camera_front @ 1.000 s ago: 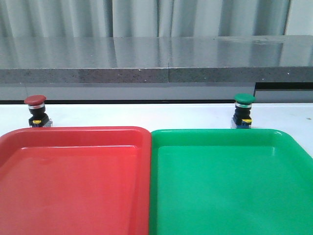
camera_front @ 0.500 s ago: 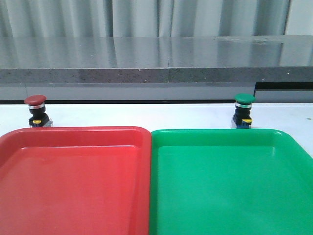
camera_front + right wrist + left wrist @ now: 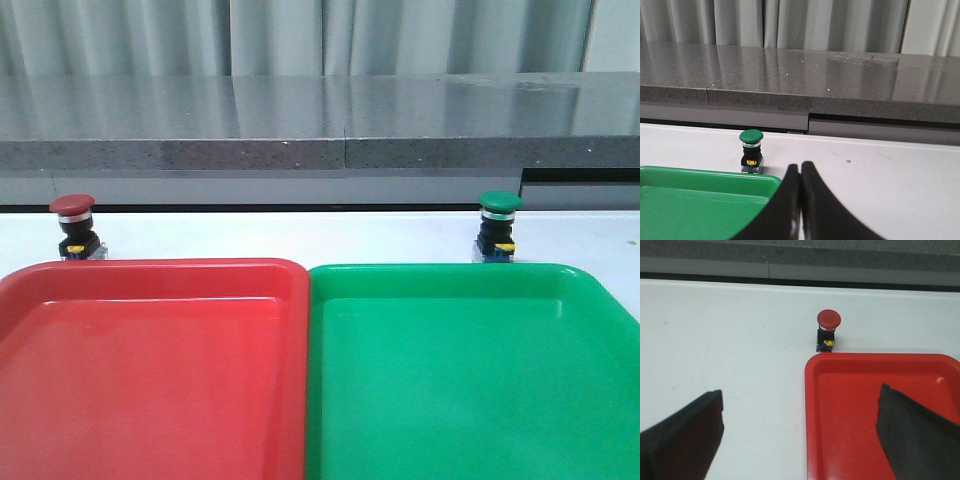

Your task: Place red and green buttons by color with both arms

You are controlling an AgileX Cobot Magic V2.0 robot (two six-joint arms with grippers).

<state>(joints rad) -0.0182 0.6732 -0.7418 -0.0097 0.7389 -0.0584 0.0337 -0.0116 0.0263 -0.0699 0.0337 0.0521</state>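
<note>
White table point(image 3: 300, 235) (grey ledge point(image 3: 300, 125) behind); left claw point(image 3: 800, 440) agape, right claw point(image 3: 800, 200) closed empty.

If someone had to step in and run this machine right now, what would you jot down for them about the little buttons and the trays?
Left gripper: open, empty, facing the red button.
Right gripper: shut, holding nothing, with the green button ahead of it.
Red button: upright on the white table, just behind the far left corner of the red tray.
Green button: upright on the table, just behind the far rim of the green tray.
Done: nothing; both trays show no button in them.
Left: pick each button and set it in the tray of its color.
</note>
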